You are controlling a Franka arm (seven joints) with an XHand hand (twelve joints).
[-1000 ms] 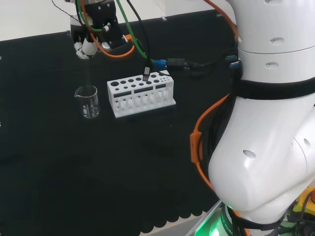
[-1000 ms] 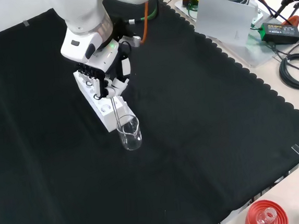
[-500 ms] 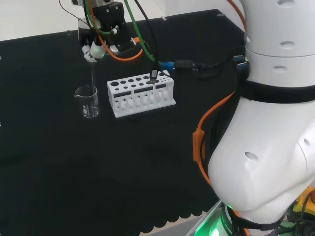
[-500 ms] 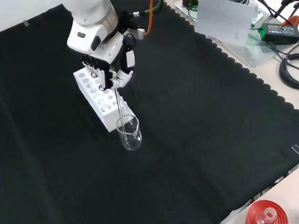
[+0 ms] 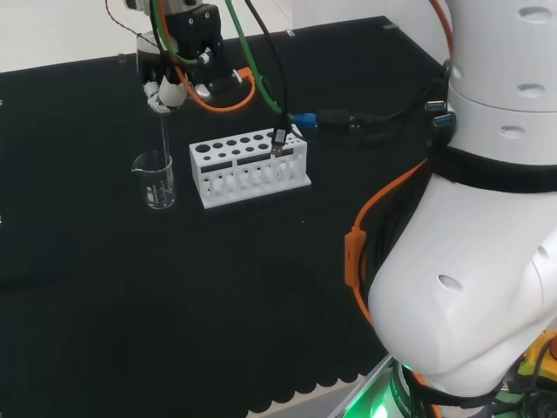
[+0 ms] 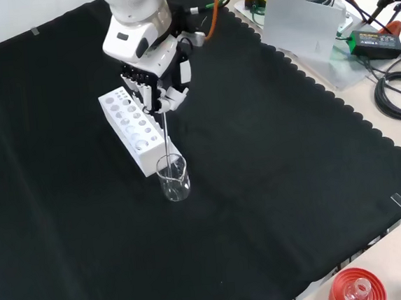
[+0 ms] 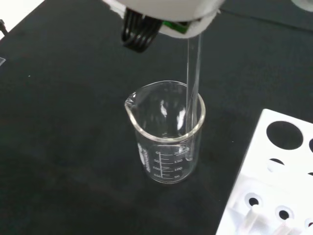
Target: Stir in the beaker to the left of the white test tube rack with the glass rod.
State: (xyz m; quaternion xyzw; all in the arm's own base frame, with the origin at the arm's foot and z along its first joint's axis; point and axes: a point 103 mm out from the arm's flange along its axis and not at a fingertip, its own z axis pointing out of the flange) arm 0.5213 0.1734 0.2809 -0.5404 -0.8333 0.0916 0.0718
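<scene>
A clear glass beaker (image 5: pixel 157 180) (image 6: pixel 173 178) (image 7: pixel 166 132) stands on the black cloth beside the end of the white test tube rack (image 5: pixel 251 167) (image 6: pixel 133 130) (image 7: pixel 274 186). My hand (image 5: pixel 170 87) (image 6: pixel 159 90) hangs above the beaker, shut on the top of a glass rod (image 5: pixel 164 139) (image 6: pixel 166 135) (image 7: pixel 193 83). The rod slants down from the hand. In the wrist view its lower end reaches inside the beaker, close to the wall on the rack's side. The beaker looks empty.
In the front view, a red ribbed ring (image 6: pixel 354 287) with glassware on it sits at the bench's near edge. A box, cables and a power supply (image 6: pixel 368 39) lie beyond the cloth at the right. The arm's big white links (image 5: pixel 470 218) rise at the head view's right.
The hand has moved toward the rack side and farther up the front view, tilting the rod. The rod's lower end has stayed in the beaker, which has not moved.
</scene>
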